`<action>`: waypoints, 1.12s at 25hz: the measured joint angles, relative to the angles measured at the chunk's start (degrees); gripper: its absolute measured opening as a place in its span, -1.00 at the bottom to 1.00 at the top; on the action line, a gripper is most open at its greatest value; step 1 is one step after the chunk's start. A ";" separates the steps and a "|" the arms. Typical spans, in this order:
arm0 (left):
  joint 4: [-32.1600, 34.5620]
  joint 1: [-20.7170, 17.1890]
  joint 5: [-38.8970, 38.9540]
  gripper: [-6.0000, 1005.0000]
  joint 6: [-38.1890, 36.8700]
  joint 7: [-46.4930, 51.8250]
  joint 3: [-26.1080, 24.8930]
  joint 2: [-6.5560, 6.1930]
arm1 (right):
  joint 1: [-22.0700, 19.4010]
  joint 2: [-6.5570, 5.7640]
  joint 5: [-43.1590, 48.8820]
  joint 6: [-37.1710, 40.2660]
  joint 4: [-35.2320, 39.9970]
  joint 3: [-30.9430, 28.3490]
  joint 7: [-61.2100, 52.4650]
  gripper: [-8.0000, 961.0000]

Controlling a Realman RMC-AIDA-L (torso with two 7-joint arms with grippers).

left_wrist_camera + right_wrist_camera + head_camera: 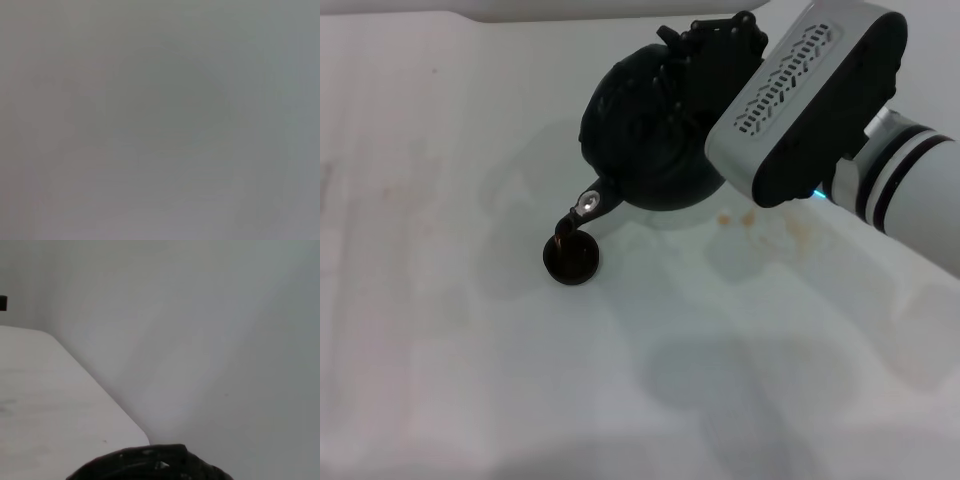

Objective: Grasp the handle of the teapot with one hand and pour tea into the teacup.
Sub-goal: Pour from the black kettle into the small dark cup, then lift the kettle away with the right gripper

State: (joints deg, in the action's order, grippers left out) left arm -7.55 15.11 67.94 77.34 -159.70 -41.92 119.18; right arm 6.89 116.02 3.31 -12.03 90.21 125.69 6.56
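The white table (pixel 470 350) is smooth and matte, a broad flat surface with faint stains; its pale edge (pixel 100 395) also shows in the right wrist view. The right arm (pixel 910 190), a white tube with dark bands, reaches in from the right, and its blocky grey-and-black wrist housing (pixel 800 100) with a slotted vent lies over the right side of the teapot (pixel 640 140). The teapot is large, round and matte black, tipped forward and to the left, its short curved spout (pixel 582 212) with a pale metallic patch pointing down. The right gripper (pixel 720 45) is black and sits at the teapot's top, about where the handle must be; whether it clamps the handle I cannot tell. The tiny round dark teacup (pixel 571 260) stands on the table just below the spout. A thin brown stream of tea (pixel 563 237) runs from the spout into it. Small amber drops (pixel 735 216) dot the table right of the teapot. The left wrist view shows only blank grey.
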 joint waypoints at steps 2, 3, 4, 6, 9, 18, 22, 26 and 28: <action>0.00 0.00 0.00 0.75 0.00 0.00 0.00 0.00 | -0.01 0.00 0.14 0.00 0.03 0.04 0.00 -0.65; 0.00 0.00 0.00 0.75 0.00 0.00 0.00 0.00 | -0.02 0.00 0.29 0.00 0.06 0.07 0.00 -0.65; 0.00 0.00 0.00 0.75 0.00 0.00 0.00 0.00 | -0.02 0.01 0.45 0.00 0.09 0.08 0.00 -0.65; 0.00 0.00 0.00 0.75 0.00 0.00 0.00 0.00 | -0.04 0.04 0.62 0.00 0.13 0.09 0.01 -0.65; 0.00 0.00 0.00 0.75 0.00 0.00 0.00 0.00 | -0.04 0.08 0.65 0.00 0.14 0.09 0.01 -0.65; -0.01 -0.08 0.00 0.75 0.00 0.00 0.00 0.00 | -0.04 0.09 0.65 0.00 0.15 -0.06 0.03 -0.66; -0.01 -0.09 0.00 0.75 0.00 0.00 0.00 0.00 | 0.01 0.09 0.65 0.00 0.15 -0.09 0.04 -0.66; -0.02 -0.09 0.00 0.75 0.00 0.00 0.00 0.00 | 0.06 0.09 1.13 0.00 0.13 0.01 0.04 -0.66; -0.06 -0.09 0.00 0.75 0.00 0.00 0.00 0.00 | 0.10 0.09 1.41 0.00 0.01 0.06 0.04 -0.66</action>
State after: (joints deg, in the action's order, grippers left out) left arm -7.62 15.03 67.94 77.34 -159.70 -41.93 119.18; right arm 7.00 116.11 4.72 -12.04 90.22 125.75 6.60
